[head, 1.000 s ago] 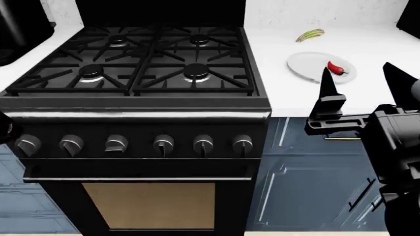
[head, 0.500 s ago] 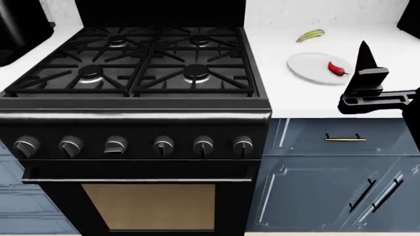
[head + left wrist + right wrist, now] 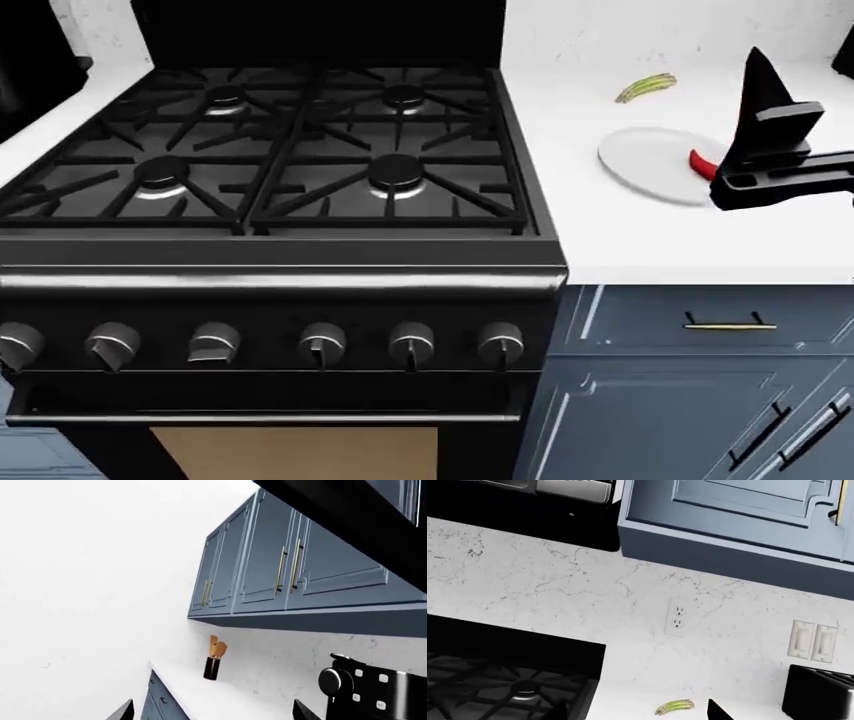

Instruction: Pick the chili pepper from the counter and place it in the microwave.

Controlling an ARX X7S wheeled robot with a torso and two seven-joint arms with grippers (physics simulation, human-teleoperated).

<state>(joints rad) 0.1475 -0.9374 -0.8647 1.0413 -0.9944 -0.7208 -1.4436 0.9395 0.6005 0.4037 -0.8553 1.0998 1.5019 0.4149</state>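
Note:
The chili pepper [image 3: 699,164], small and red, lies on a white plate [image 3: 643,158] on the white counter [image 3: 601,235], right of the stove. My right gripper [image 3: 637,716] hovers over the plate's right side, and its black body covers part of the pepper. One finger [image 3: 763,88] points toward the back wall. Its jaws stand wide apart with nothing between them. My left gripper [image 3: 213,716] is open too, raised and facing the wall cabinets; it does not show in the head view. I cannot tell for certain which appliance is the microwave.
A black gas stove [image 3: 280,160] fills the left. A green asparagus bundle [image 3: 646,88] lies behind the plate. A black appliance with a silver strip [image 3: 527,500] hangs over the stove. A black toaster [image 3: 820,690], a black holder with wooden utensils and a knobbed appliance [image 3: 370,690] stand on the counters.
My right gripper has risen from the cabinet front and moved right and back over the plate, now covering part of the pepper. The head view has shifted, so the stove and counter sit lower.

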